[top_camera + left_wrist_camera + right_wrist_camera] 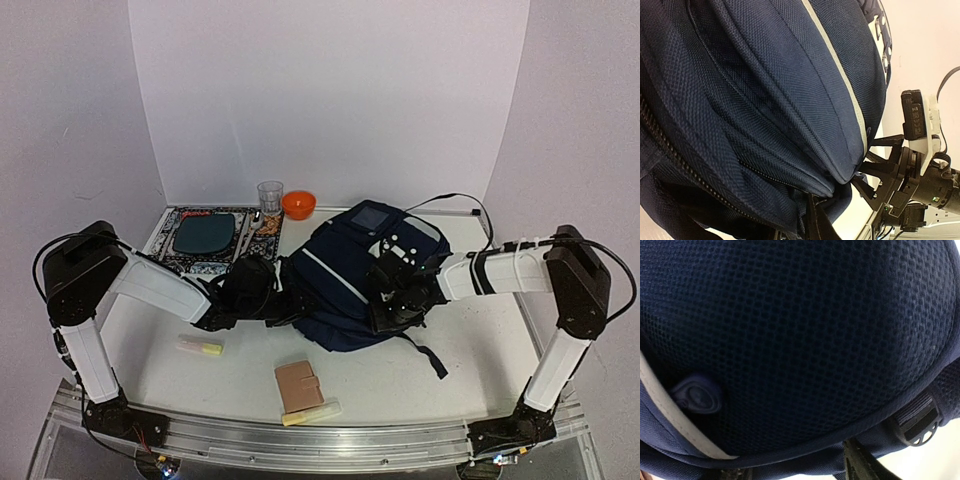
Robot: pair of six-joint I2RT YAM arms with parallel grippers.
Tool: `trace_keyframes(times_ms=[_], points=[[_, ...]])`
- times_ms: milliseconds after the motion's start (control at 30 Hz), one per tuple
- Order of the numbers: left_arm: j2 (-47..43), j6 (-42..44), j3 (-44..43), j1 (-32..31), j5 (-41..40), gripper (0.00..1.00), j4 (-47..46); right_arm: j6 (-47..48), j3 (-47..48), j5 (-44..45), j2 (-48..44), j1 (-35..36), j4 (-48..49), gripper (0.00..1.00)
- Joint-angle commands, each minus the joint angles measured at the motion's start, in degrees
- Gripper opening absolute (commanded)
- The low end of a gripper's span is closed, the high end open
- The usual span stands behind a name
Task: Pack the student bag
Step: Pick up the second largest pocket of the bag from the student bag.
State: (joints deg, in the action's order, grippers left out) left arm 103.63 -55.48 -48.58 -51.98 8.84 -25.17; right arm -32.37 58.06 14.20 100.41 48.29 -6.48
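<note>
- The student bag (345, 285) lies on its side in the middle of the surface (480, 350), between the 2 arms, with its white stripe running diagonally.
- The left fingers (265, 292) meet its left end and the right fingers (393, 300) its right side. I cannot tell whether either pair is open or clamped on fabric.
- A dark strap (432, 360) trails from the bag toward the near edge.
- In front, apart from the bag, lie a brown wallet (298, 385), a yellow marker (311, 413) just beside it, and another marker (200, 347) further left.
- Behind stand a patterned mat (168, 250) bearing a dark green plate (205, 236), a clear glass (270, 195) and an orange bowl (298, 204).
- Only the left wrist view shows an open zip (767, 174).
- Only the right wrist view shows mesh fabric and a strap buckle (917, 425).
</note>
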Motion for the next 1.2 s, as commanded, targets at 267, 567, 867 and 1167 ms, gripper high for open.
trace_keyframes(times_ms=[267,567,867,1167], points=[[-0.33,0.55,-0.48,-0.93,3.06,0.11,-4.68,-0.02,5.04,1.76,1.88,-0.23,2.62,0.58],[-1.15,0.21,0.67,-0.93,2.3,0.08,-4.71,-0.01,1.73,-0.6,2.46,-3.38,9.15,0.47],[-1.91,0.02,1.37,-0.91,2.09,0.04,-4.71,-1.66,-2.99,-7.92,3.29,-8.91,17.07,0.35],[-1.98,-0.28,1.69,-0.93,1.24,0.01,-4.72,-3.83,-4.88,-7.36,-2.2,-10.52,17.75,0.08]])
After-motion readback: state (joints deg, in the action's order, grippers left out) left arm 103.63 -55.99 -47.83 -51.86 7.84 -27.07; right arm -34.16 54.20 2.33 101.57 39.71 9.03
